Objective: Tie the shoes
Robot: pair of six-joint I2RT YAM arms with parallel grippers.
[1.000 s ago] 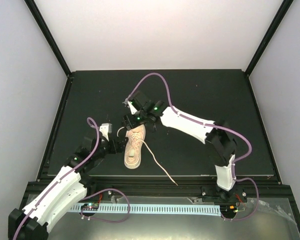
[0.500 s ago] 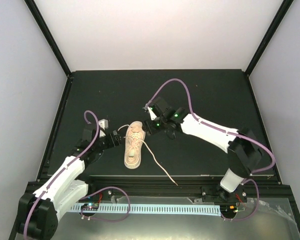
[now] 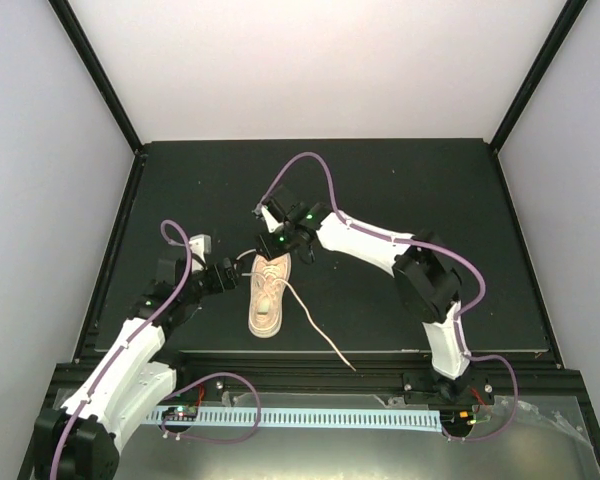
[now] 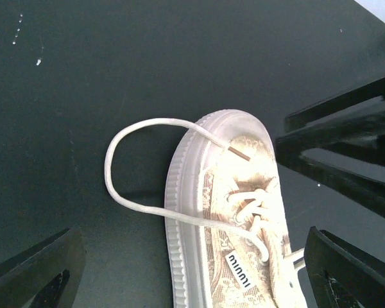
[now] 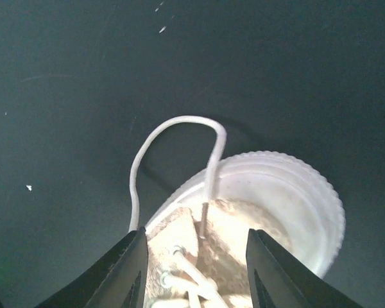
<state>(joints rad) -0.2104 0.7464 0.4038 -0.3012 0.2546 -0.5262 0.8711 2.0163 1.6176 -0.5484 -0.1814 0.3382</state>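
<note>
Shoe place: One small shoe [image 3: 267,292] is lying on the dark counter [image 3: 410,200], a little left of the middle and nearer the near edge than the far edge. Its toe [image 5: 295,205] is being pointed at the far edge.
Shoe look: Cream cloth with a faint pattern is being shown, with a pale ribbed sole [image 4: 179,212], thin whitish laces and a tiny white tag [image 4: 239,268] on the tongue. No knot is being seen.
Short lace: The short lace [image 4: 109,170] is looping out over the counter toward the left edge and coming back, with its tip resting on the toe cloth.
Long lace: The long lace [image 3: 315,335] is trailing from the shoe out to the near edge.
Left claw: The left claw [image 4: 192,234] is being held wide just left of the shoe, with nothing in it.
Right claw: The right claw [image 5: 196,234] is being held about half wide over the toe from the far side. The short lace's tip is lying under the gap, and nothing is being gripped.
Risk one: The tip is lying flat on the cloth, so cloth could be pinched with it, or the thin lace could be missed.
Risk two: The shoe is looking light and is not being pinned down, so a hard pull could drag or tip it.
Risk three: Both claws are being crowded around the toe, so they could bump.
Risk four: The long lace is lying well apart from both claws and could be snagged at the near edge.
</note>
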